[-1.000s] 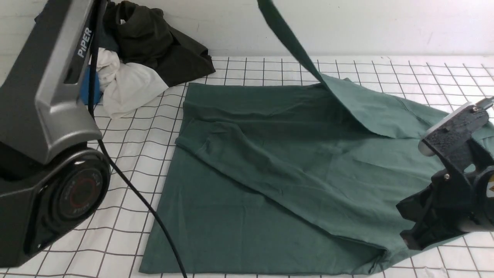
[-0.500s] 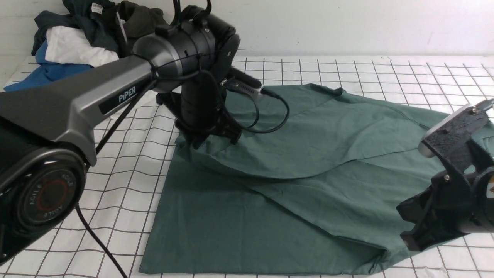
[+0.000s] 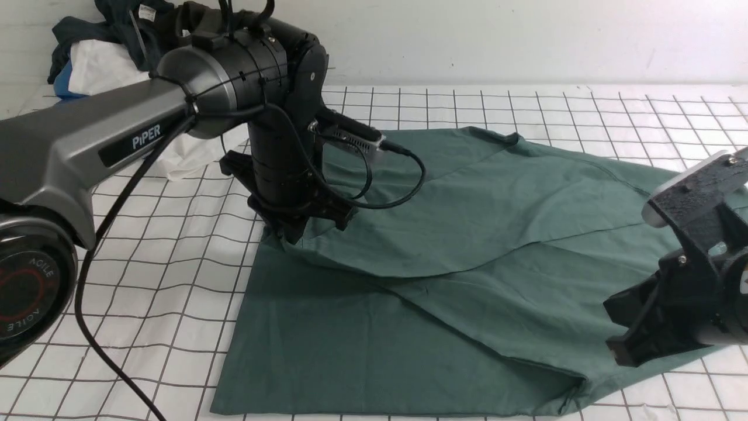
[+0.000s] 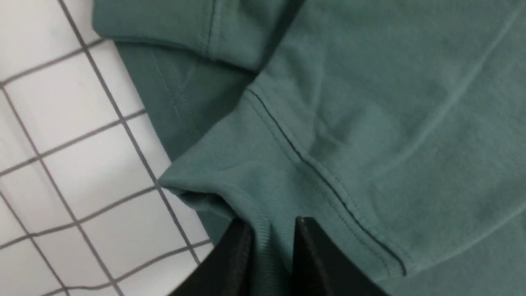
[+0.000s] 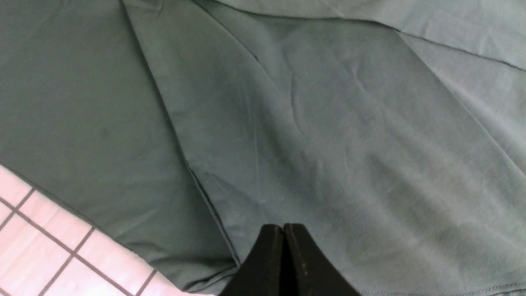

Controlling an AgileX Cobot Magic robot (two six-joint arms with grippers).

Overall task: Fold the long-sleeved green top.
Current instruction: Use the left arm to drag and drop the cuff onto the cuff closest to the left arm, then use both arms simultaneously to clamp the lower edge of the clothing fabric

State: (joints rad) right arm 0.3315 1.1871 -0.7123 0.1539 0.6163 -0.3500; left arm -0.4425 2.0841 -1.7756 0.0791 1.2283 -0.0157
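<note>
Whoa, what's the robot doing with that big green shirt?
It's folding the green long-sleeved top, which lies spread on the checked table. The left claw is down at the top's left edge with a bit of cloth pinched in it, and one flap is laid across the body. The right claw is shut and holds nothing, just above the top's right side. A pile of other clothes sits at the back left.

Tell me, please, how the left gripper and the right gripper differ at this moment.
The left gripper has its jaws apart with a fold of the green long-sleeved top between them; the right gripper has them pressed together on nothing. The left gripper is down on the top's left edge; the right gripper hangs over its near right part. Both are black and point at the same top.
</note>
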